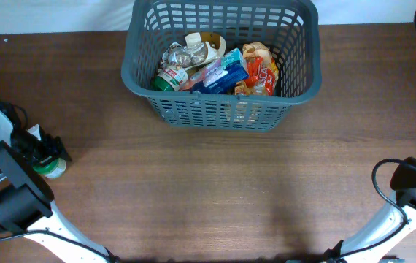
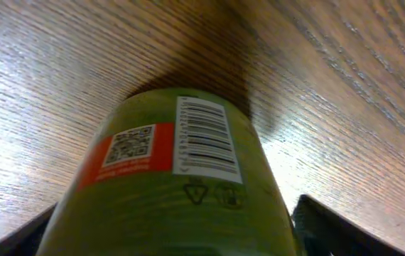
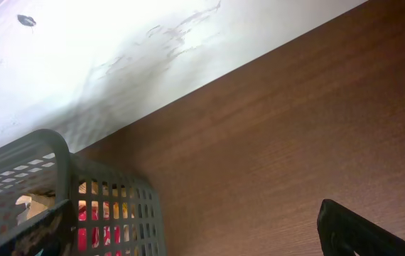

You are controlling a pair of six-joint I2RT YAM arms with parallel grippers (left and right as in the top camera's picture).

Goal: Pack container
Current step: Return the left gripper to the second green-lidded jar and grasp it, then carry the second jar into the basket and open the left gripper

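Note:
The dark grey container point(image 1: 215, 113) stands at the back centre of the table and holds several packets, among them a blue pack point(image 1: 226, 77), an orange-red bag point(image 1: 260, 73) and a green-labelled jar point(image 1: 170, 79). My left gripper point(image 1: 45, 155) is at the far left edge, closing around a green can point(image 1: 53, 168) that rests on the wood. In the left wrist view the can point(image 2: 167, 185), with a barcode and an orange QR label, fills the space between the fingers point(image 2: 174, 238). My right gripper point(image 3: 195, 231) is open and empty, with the container's corner point(image 3: 53, 153) to its left.
The brown wooden table point(image 1: 215, 190) spreads in front of the container. A white wall point(image 3: 117, 50) runs behind the table's back edge. The right arm point(image 1: 412, 186) sits at the lower right, with a black cable beside it.

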